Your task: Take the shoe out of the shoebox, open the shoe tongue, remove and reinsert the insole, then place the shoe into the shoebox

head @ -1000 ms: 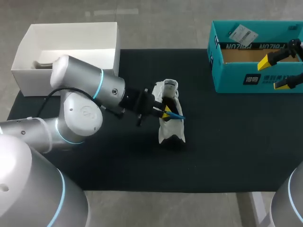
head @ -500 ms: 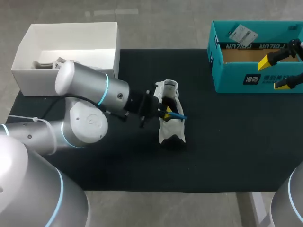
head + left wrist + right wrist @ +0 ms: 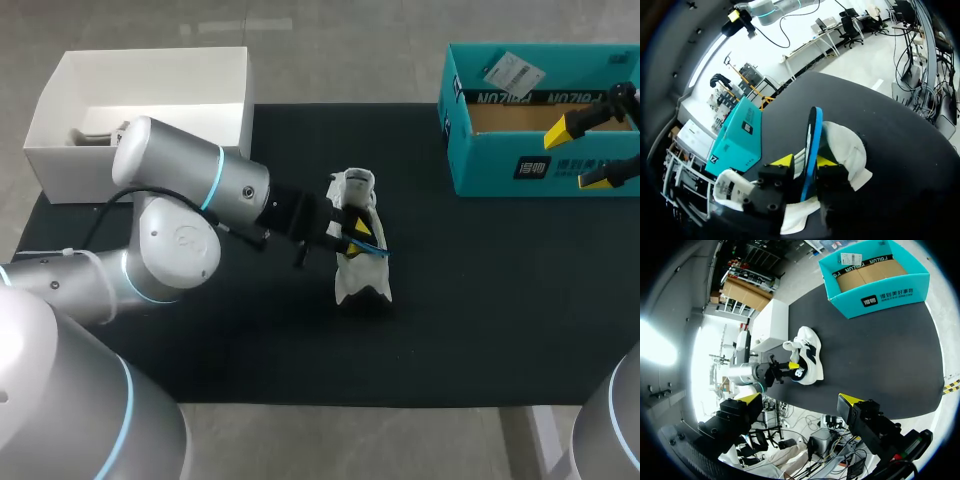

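A white shoe [image 3: 360,275] stands on the black mat [image 3: 480,300] in the middle of the head view. A blue insole [image 3: 372,246] sticks out of its opening on edge. My left gripper [image 3: 352,230] is at the shoe's opening. In the left wrist view the insole [image 3: 812,135] runs between the fingers of that gripper [image 3: 804,161], which stand slightly apart, with a gap on one side. The teal shoebox [image 3: 500,165] sits at the back right, and my right gripper [image 3: 582,152] hangs wide open above it. From the right wrist, the shoe [image 3: 807,357] lies far beyond the open fingers.
A white open box [image 3: 60,100] stands at the back left corner, just behind my left arm [image 3: 190,190]. In the right wrist view the teal shoebox [image 3: 875,302] and the white box [image 3: 772,325] sit at the mat's far side.
My left gripper's fingers have parted a little from the insole. The arm's elbow has shifted slightly; the shoe and insole stay put. The right arm has not moved.
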